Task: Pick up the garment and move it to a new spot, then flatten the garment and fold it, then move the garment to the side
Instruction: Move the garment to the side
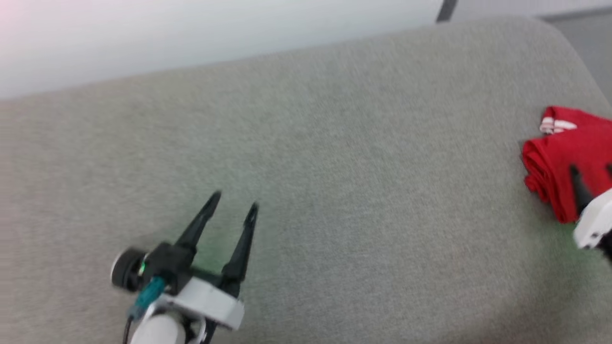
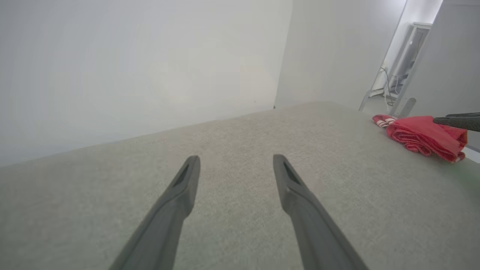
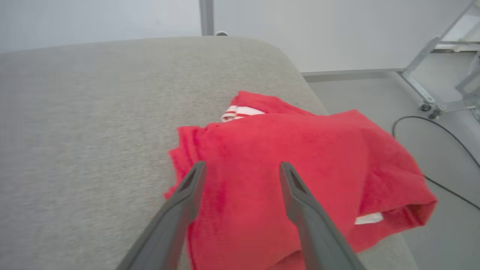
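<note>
The garment [image 1: 557, 153] is a bright red shirt, folded into a thick bundle with a bit of red-and-white striped trim showing. It lies at the far right edge of the grey padded surface [image 1: 358, 143]. In the right wrist view the garment [image 3: 300, 150] hangs partly over that edge. My right gripper [image 3: 243, 165] hovers just above it, open, with nothing between its fingers. My left gripper [image 1: 234, 200] stands open over bare grey fabric at the lower left, far from the shirt. From the left wrist view the garment [image 2: 420, 137] lies off to the right.
The padded surface ends in a rounded corner just beyond the garment. Beyond it lies grey floor with a black cable [image 3: 435, 123] and a wheeled metal frame [image 3: 423, 93]. A white wall [image 1: 191, 33] runs behind the surface.
</note>
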Available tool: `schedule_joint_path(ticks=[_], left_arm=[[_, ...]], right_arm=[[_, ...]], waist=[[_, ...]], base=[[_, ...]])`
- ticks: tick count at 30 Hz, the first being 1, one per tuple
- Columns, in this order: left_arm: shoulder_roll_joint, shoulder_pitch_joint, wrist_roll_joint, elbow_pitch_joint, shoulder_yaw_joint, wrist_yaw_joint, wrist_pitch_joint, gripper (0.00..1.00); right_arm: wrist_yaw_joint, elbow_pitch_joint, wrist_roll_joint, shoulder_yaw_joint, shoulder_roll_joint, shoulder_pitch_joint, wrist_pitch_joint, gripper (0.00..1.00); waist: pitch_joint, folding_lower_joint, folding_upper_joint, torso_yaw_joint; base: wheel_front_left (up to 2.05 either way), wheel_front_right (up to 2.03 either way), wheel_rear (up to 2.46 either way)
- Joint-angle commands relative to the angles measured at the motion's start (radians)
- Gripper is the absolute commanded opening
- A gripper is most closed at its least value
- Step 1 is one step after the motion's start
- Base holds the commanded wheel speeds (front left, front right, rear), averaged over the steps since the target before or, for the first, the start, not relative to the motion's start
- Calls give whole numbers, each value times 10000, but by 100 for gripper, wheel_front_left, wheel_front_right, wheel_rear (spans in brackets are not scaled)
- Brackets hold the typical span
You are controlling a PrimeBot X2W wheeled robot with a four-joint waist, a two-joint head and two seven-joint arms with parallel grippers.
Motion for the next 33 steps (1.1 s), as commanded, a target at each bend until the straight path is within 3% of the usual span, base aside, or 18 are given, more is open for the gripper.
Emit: schedule_joint_path(ticks=[1,13,22,33], left_arm=[[-87,489,-43,213,228,-10,-5,100],[-528,1914,155,1227,1750,-12,-5,100],[-622,2205,278,1397,2189,-16,-5,100],[-531,2489,133,1096,2339,-18,-4,100]], right_arm=[[-11,-287,145,279,114,479,-282,100],[-11,-1840,907,552,885,2467,-1144,100],[-11,-3488,312,-82,1624,3365,-1165,100],[-11,-5479,-393,-1455,1862,5054,-1168,100]], waist=[[-1383,0,0,963],[-2675,0,0,1921],[-2959,0,0,2249],[-3100,0,0,2421]], base=[[0,0,0],[0,0,0],[0,0,0],[0,0,0]])
